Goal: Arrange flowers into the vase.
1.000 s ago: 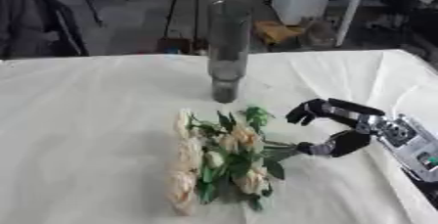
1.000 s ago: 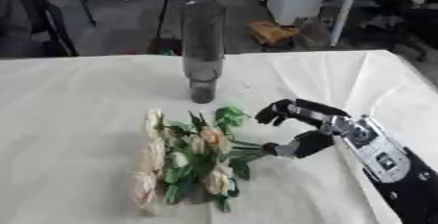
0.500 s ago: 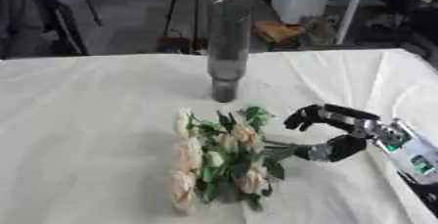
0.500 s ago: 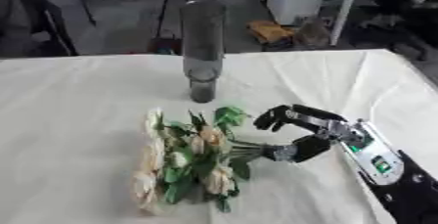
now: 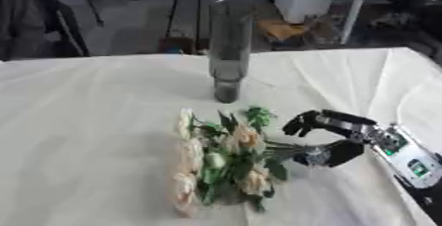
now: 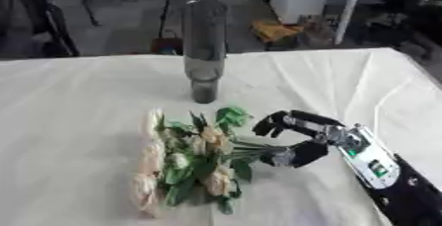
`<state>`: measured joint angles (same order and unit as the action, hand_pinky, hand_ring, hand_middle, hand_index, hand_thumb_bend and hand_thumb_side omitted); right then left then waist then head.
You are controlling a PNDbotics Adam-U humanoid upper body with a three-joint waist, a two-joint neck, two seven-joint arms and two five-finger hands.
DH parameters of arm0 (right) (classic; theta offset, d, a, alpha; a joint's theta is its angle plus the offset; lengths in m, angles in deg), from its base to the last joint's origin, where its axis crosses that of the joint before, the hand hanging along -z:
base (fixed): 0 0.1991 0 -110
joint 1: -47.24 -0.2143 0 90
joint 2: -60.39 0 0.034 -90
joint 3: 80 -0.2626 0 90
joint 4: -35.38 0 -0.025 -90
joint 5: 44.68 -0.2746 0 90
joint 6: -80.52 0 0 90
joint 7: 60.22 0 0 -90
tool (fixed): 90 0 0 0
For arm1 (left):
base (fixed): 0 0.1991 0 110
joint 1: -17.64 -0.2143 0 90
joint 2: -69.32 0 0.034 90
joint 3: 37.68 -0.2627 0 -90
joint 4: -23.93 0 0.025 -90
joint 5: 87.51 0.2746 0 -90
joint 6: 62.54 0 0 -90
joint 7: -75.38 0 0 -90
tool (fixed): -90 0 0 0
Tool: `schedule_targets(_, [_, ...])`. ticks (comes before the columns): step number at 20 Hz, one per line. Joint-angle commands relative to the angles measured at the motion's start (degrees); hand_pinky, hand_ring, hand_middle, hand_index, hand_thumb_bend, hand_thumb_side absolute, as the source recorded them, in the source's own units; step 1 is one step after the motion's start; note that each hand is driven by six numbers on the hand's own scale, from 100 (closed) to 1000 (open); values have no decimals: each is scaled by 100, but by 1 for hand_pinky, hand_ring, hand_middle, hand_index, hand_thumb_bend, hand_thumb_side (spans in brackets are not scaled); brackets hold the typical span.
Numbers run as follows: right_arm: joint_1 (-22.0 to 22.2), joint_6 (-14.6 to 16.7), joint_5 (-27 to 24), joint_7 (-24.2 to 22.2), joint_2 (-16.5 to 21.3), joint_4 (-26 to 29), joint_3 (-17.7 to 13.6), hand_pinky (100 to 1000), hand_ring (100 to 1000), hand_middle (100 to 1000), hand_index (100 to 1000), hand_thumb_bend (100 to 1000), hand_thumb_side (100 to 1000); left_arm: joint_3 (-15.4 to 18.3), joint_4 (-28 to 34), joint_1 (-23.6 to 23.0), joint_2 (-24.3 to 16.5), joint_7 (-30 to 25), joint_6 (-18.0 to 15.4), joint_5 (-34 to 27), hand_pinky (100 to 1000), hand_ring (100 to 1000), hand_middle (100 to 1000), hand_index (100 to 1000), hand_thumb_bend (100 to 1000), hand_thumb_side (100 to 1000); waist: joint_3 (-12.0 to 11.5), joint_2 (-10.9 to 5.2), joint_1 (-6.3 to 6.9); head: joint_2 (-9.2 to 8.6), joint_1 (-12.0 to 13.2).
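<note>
- Covering the whole work surface, a white cloth (image 5: 78, 136) is spread over the table, with wrinkles showing towards the right side.
- A tall grey vase (image 5: 229, 47) is stood upright on the cloth at the far middle, well apart from the flowers and beyond them.
- A bunch of cream roses with green leaves (image 5: 220, 158) is laid flat on the cloth nearer the robot; the blooms are fanned out to the left and the stems (image 5: 289, 148) are gathered to the right, so the long axis is seen to run roughly left to right.
- The right hand (image 5: 332, 138) is placed at the stem end, just right of the leaves, with the fingers curved above the stems and the thumb below; whether the stems are actually pinched cannot be told.
- The left hand is not shown in either view, so the right is judged the nearer for a lift towards the vase.
</note>
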<state>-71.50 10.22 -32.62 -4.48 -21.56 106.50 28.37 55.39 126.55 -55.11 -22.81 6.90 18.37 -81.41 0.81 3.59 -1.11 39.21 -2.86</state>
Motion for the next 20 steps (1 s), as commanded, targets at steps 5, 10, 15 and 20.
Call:
schedule_targets(5, [-150,88,175,-24,-29,-92,-12,769,810,748,852,411,340,5,133,111,-38,-34,-3,-24,749,657,707,792,609,859,-19,-44,27,25,-29])
schedule_targets(10, [-193,164,343,-24,-87,-172,-11,768,809,748,852,414,341,5,139,112,-31,-34,0,-28,749,657,707,792,609,858,-27,-44,29,25,-41])
schedule_targets(15, [-209,239,506,-33,-124,-231,-1,768,809,748,852,416,342,5,145,115,-26,-33,-3,-30,749,657,707,792,609,858,-31,-41,28,23,-46])
schedule_targets(20, [-215,270,648,11,-162,-316,-19,764,806,746,849,428,333,7,144,116,-19,-27,-5,-32,749,657,707,792,610,858,-28,-35,23,19,-55])
